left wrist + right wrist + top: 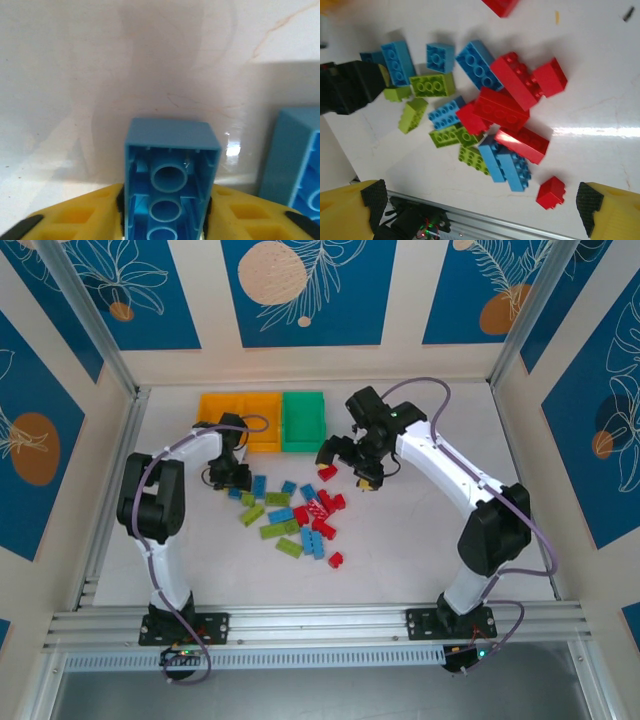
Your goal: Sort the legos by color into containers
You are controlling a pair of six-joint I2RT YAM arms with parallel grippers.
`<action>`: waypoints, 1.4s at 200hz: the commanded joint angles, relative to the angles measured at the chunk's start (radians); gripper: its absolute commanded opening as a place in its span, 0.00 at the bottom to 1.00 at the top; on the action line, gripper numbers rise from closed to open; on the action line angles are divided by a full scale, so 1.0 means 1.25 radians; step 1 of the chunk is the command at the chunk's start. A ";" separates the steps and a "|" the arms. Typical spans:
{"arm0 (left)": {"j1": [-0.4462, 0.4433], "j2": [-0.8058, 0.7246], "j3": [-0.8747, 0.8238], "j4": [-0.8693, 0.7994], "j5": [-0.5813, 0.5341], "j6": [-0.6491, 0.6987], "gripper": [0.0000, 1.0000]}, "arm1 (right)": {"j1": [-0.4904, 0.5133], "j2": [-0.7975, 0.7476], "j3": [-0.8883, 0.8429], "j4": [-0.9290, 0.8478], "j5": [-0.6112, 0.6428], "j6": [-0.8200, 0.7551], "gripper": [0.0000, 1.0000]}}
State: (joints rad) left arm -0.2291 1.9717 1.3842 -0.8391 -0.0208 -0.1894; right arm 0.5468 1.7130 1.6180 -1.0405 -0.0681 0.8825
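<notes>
The legos (298, 520) lie in a loose red, blue and light green pile on the white table. My left gripper (232, 482) is at the pile's left edge. Its yellow fingers (75, 215) press both sides of a blue lego (170, 165), whose hollow underside faces the camera. My right gripper (350, 466) hangs open above the pile's far right, close to a red lego (328, 472). Nothing is between its fingers (350, 212). Below it lie red legos (507, 107), blue legos (510, 167) and green legos (432, 85). The containers stand at the back: two orange-yellow bins (240, 415) and a green bin (303, 420).
A second blue lego (295, 165) lies just right of the held one. A single small red lego (335, 560) sits apart at the pile's near side. An aluminium rail (320, 625) runs along the table's near edge. The walls close in on the left, right and back.
</notes>
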 commanded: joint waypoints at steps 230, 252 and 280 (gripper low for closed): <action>0.182 0.294 0.803 -0.047 0.034 -0.087 0.48 | -0.013 0.091 0.200 -0.070 0.043 -0.040 0.99; 0.179 0.253 0.801 -0.056 0.047 -0.093 0.48 | -0.024 0.105 0.194 -0.056 0.041 -0.040 0.99; 0.167 0.151 0.765 -0.097 0.062 -0.098 0.46 | -0.026 0.139 0.209 -0.051 0.049 -0.081 0.99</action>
State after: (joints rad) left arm -0.0097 2.3310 2.3531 -0.9112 0.0113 -0.2909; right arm 0.5163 1.8435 1.8458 -1.1038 -0.0254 0.8333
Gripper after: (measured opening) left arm 0.471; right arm 0.992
